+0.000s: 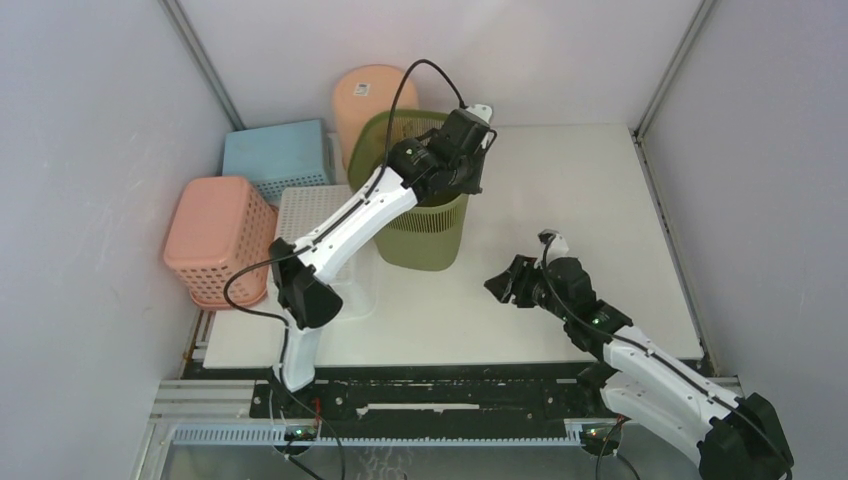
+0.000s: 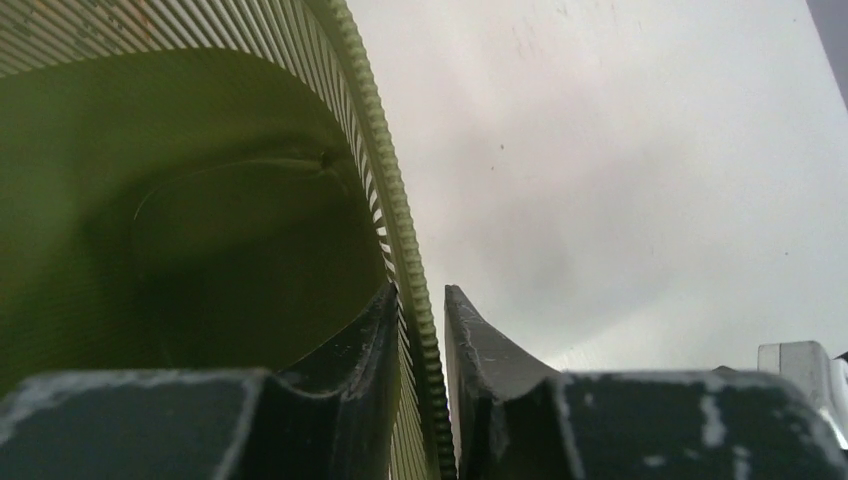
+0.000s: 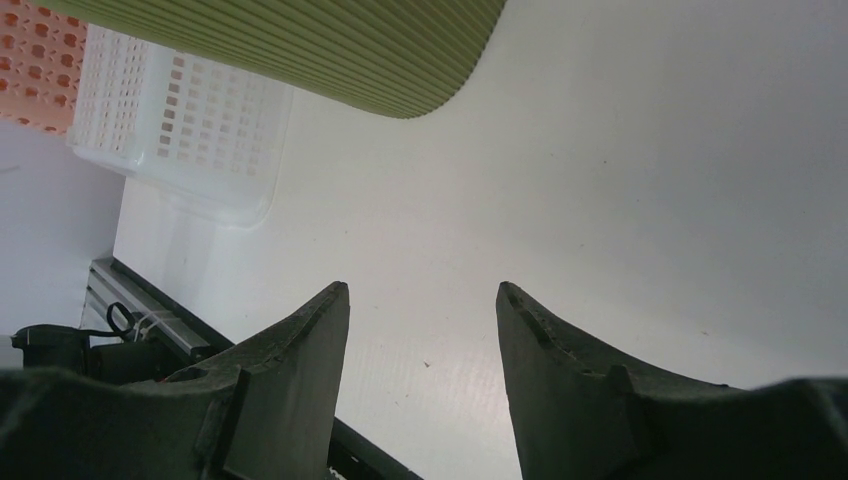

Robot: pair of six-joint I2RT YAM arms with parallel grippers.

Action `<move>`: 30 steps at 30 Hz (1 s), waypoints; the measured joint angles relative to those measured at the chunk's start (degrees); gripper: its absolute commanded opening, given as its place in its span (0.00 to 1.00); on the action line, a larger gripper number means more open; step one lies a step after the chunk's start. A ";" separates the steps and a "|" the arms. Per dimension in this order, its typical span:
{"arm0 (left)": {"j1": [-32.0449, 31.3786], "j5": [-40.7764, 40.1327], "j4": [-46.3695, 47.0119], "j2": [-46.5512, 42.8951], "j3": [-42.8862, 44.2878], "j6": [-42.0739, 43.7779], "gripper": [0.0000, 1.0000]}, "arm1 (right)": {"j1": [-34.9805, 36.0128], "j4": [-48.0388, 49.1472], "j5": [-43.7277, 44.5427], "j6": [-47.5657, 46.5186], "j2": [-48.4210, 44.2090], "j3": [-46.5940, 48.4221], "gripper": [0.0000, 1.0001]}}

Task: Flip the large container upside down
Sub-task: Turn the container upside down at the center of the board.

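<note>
The large container (image 1: 420, 235) is an olive-green bin standing upright, mouth up, at the back middle of the white table (image 1: 560, 200). My left gripper (image 1: 462, 180) reaches down over its right rim. In the left wrist view the ribbed rim (image 2: 392, 190) runs between the two fingers of that gripper (image 2: 420, 290), one finger inside the bin and one outside, not yet closed tight on the wall. The dark inside of the bin (image 2: 200, 230) fills the left of that view. My right gripper (image 1: 510, 283) hovers open over bare table to the bin's front right, with nothing between its fingers (image 3: 322, 330).
A peach bucket (image 1: 365, 100) stands behind the bin. Left of it are a blue basket (image 1: 275, 155), an orange basket (image 1: 215, 240) and a white basket (image 1: 310, 215). The right wrist view shows the bin's base (image 3: 330, 50) and the white basket (image 3: 190, 130).
</note>
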 measured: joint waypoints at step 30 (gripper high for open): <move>-1.79 4.15 -13.46 -4.44 -0.94 7.04 0.00 | -1.70 -1.62 -2.69 -0.02 -2.21 -1.75 0.64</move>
